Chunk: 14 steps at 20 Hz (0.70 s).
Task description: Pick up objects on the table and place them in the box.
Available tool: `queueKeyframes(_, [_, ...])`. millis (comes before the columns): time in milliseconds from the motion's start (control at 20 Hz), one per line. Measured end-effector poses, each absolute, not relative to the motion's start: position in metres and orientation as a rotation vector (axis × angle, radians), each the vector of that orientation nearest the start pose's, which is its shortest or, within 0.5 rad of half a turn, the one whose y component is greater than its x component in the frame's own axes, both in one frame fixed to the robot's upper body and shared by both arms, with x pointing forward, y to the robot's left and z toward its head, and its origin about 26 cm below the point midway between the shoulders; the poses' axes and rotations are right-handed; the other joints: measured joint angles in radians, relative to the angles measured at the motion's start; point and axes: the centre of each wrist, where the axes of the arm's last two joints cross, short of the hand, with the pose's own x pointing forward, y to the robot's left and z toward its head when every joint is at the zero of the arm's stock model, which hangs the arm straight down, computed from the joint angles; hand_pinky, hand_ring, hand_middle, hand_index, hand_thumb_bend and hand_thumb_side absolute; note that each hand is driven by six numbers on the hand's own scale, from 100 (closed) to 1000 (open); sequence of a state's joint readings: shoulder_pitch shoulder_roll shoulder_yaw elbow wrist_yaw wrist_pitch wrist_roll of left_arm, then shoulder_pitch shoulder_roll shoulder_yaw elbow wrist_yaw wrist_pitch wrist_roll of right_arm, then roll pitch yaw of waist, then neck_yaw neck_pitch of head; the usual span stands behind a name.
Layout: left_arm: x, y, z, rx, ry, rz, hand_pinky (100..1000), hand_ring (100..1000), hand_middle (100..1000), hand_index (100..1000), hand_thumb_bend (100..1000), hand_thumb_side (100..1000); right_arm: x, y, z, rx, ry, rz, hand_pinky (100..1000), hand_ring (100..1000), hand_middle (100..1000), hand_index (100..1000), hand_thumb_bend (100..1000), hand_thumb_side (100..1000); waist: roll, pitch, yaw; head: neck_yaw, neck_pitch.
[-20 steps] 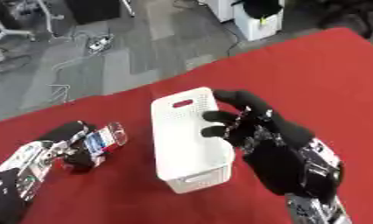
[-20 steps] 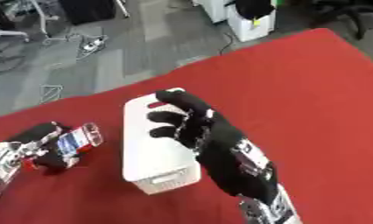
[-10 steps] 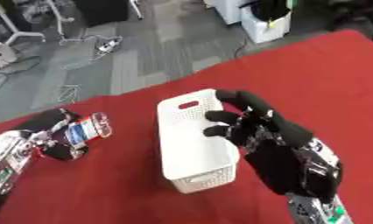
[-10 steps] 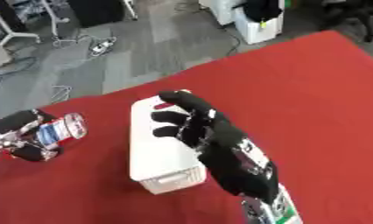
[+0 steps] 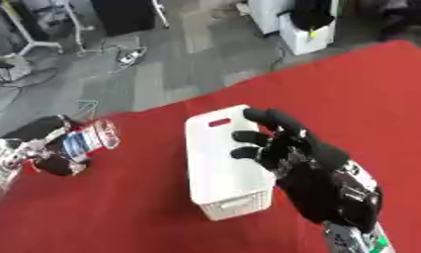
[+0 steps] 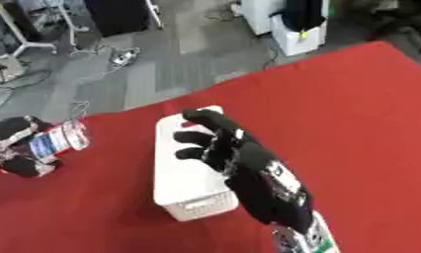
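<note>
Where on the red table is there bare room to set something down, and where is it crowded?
Bare red table runs right of the white box to the far edge, and between the box and the left hand gripping a small labelled object. It is crowded at the box's right rim, where the open right hand hovers.

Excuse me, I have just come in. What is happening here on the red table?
A humanoid robot is putting objects into a white box that stands on a red table. Its left hand, near the table's left edge, has its fingers curled round a small can or bottle with a blue, white and red label, held in the air to the left of the box. Its right hand is open, its fingers spread over the right side of the box. The object is not yet in the box.
</note>
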<state>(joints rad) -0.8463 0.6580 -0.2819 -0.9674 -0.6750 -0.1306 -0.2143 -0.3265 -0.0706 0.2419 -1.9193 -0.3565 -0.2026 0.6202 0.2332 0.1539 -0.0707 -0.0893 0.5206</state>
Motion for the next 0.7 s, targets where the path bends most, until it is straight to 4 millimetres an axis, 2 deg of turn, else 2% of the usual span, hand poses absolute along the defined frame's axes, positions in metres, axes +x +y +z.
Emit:
queueKeyframes(200, [0.452, 0.345, 0.194, 0.941, -1.415, -1.353, 100, 198, 259, 438, 223, 119, 0.304, -0.154, 0.162, 0.973, -2.261, 0.830, 866, 913, 979, 1000, 100, 1000, 0.000, -0.008, 0.006, 0.000, -0.003])
queueKeyframes(700, [0.451, 0.330, 0.203, 0.872, -1.438, -1.378, 100, 211, 278, 451, 205, 120, 0.314, -0.161, 0.148, 0.899, -2.253, 0.861, 869, 915, 980, 1000, 117, 1000, 0.000, -0.054, -0.008, 0.002, -0.003])
